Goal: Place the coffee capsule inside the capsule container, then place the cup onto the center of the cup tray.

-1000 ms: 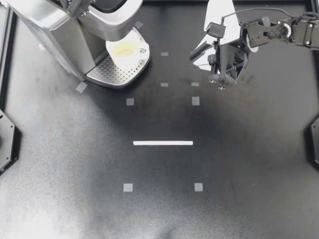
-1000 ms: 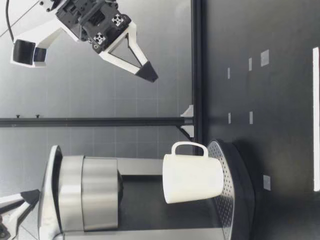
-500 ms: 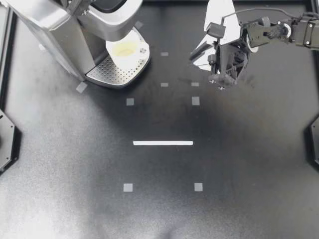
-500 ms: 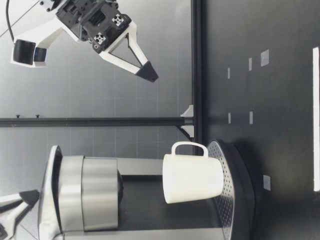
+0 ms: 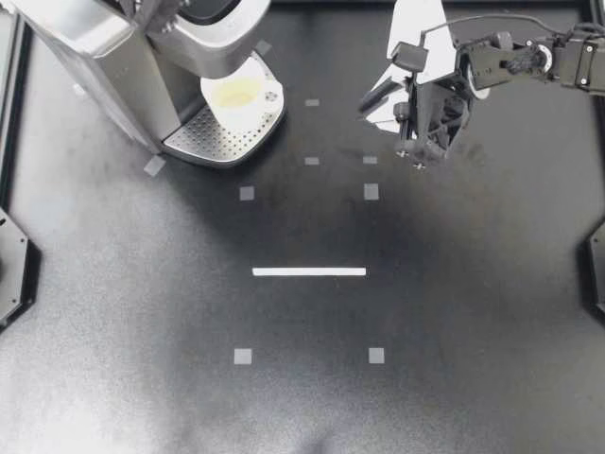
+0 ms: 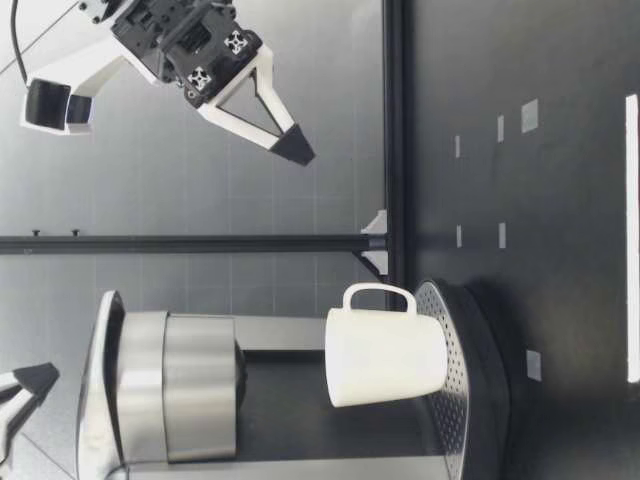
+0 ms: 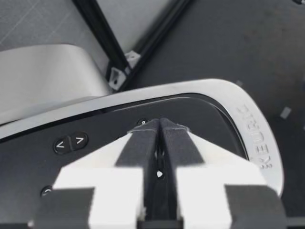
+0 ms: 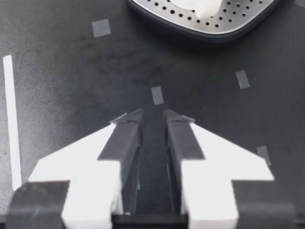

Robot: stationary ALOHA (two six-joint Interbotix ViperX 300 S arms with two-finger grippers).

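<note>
The white cup (image 5: pixel 241 95) stands upright on the perforated cup tray (image 5: pixel 203 140) of the coffee machine (image 5: pixel 104 57), at the far left of the worktop (image 5: pixel 302 407), under the spout. My right claw (image 5: pixel 373 106) hangs high above the worktop to the cup's right, well apart from it, its fingers narrowly parted and holding nothing. My left claw (image 7: pixel 160 125) is over the machine's dark top panel, fingers pressed together.

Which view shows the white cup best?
The low view: the cup stands whole on the cup tray, handle visible. Top view: its open mouth and part of its side, partly under the machine. Right wrist view: a sliver. Left wrist view: none.
</note>
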